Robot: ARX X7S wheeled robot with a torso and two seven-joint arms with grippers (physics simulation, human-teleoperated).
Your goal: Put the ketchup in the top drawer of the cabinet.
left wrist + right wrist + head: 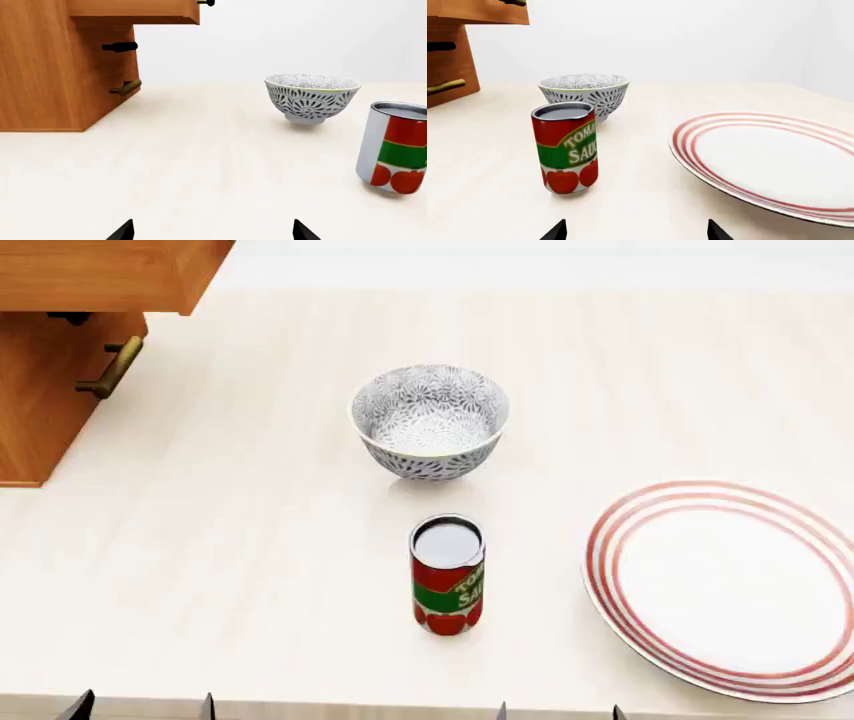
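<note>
The ketchup stands upright on the table, just in front of the bowl and apart from it. The plate lies to the right of the can, w/ a gap between. The cabinet is well to the left and further back; its top drawer is pulled out. Left gripper and right gripper: only the fingertips show at the near table edge, spread wide, w/ nothing between them.
</note>
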